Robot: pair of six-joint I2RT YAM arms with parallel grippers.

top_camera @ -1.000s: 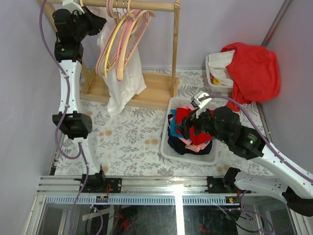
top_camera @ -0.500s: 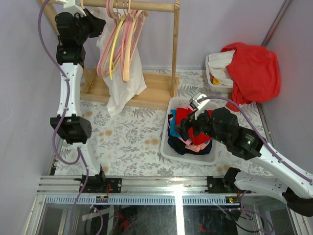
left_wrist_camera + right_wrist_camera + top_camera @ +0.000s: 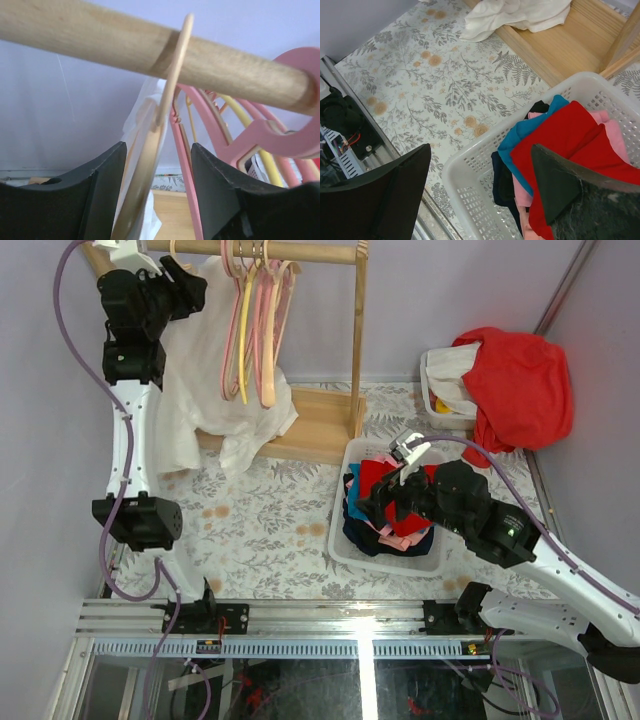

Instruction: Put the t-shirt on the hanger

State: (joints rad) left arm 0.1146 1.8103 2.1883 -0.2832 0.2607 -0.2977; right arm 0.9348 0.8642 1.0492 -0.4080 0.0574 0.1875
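The white t-shirt (image 3: pixel 195 400) hangs from the left end of the wooden rod (image 3: pixel 300 252), draped wide beside the left arm. In the left wrist view the peach-beige hanger (image 3: pixel 170 75) has its hook over the rod (image 3: pixel 100 37), with white t-shirt fabric (image 3: pixel 148 220) around it below. My left gripper (image 3: pixel 190 285) is up at the rod and open; the hanger runs down between its fingers (image 3: pixel 107 195), near the left one. Over the laundry basket (image 3: pixel 345 550), my right gripper (image 3: pixel 405 462) is open and holds nothing. The t-shirt's hem (image 3: pixel 520 15) lies on the rack base.
Pink hangers (image 3: pixel 262 330) and a yellow hanger (image 3: pixel 243 340) hang on the rod right of the t-shirt; one pink hanger (image 3: pixel 280 135) is close to my left gripper's right finger. The basket (image 3: pixel 485 155) holds red, blue and navy clothes. A big red garment (image 3: pixel 520 385) covers a bin at the back right.
My left gripper has opened and shifted left along the rod. The t-shirt has swung left and spread out wider. The right arm has barely moved.
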